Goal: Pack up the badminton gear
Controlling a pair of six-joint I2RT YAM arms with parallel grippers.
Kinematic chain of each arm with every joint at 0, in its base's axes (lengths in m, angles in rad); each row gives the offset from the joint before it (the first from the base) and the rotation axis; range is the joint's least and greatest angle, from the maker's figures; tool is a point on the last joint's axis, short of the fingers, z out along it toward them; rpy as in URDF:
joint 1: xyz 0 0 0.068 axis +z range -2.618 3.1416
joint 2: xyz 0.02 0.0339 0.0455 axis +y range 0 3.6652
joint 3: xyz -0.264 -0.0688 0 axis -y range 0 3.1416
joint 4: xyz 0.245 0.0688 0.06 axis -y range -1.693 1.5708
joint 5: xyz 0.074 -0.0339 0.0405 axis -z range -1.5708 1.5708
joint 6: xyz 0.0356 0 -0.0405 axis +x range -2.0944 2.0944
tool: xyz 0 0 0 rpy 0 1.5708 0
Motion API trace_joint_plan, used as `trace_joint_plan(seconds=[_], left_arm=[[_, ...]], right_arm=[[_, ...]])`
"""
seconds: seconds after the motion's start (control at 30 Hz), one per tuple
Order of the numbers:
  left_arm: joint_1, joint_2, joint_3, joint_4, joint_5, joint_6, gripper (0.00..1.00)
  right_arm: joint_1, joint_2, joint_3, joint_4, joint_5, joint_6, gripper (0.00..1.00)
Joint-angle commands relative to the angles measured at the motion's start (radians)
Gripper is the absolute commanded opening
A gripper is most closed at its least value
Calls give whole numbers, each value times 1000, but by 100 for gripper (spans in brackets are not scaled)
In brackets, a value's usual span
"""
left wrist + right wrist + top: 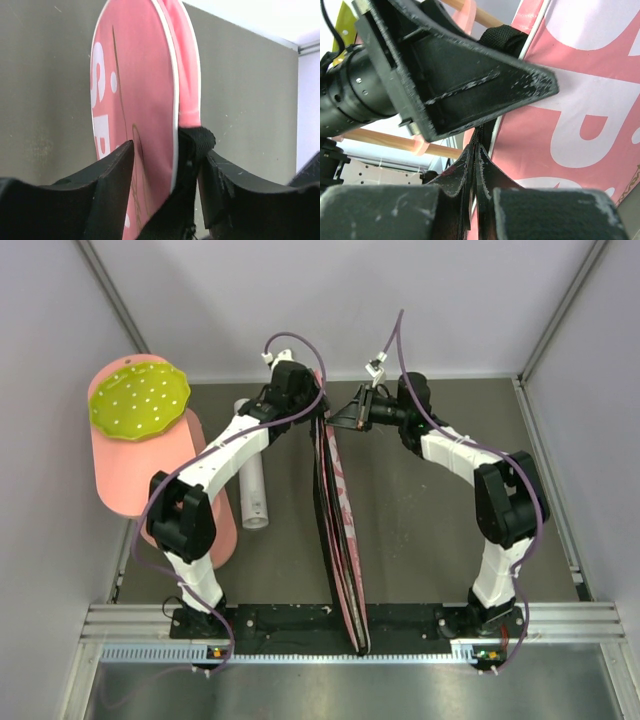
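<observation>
The left tool point(167, 152) straddles the rim of the pink "SPORT" bag point(135, 90), one finger on each side; whether it grips, I cannot tell. The right tool point(476, 150) is clenched at the bag's black edging. The bag stands on edge mid-counter point(430, 540), with the white tube point(254, 490) lying to its left.

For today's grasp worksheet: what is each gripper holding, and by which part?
Right gripper pinches the pink bag by the black trim at its far end. Left gripper straddles that rim; a firm grip cannot be told.
</observation>
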Motion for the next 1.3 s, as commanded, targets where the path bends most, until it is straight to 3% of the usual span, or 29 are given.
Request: trace_joint_plan(seconds=[0.0,0.1,0.23,0.53,0.77,0.97,1.1,1.27], left_arm=[[21,25,40,84,-52,-2,60],[23,34,39,107,-41,-2,57],[24,45,37,119,-48,-1,40],[42,42,45,133,-81,13,21],[64,53,66,135,-75,15,0],[78,48,71,133,-103,27,0],[90,53,80,132,-104,30,0],[98,66,102,123,-114,53,0]], right_arm=[[21,-84,18,37,-39,-31,0],[23,-84,13,34,-39,-34,0],[27,-95,2,30,-37,-38,0],[67,-174,-64,1,16,-87,0],[115,-280,-172,-7,38,-115,0],[181,-404,-384,-64,62,-185,0],[222,-548,-552,-157,85,-239,0],[277,-774,-729,-216,90,-195,0]])
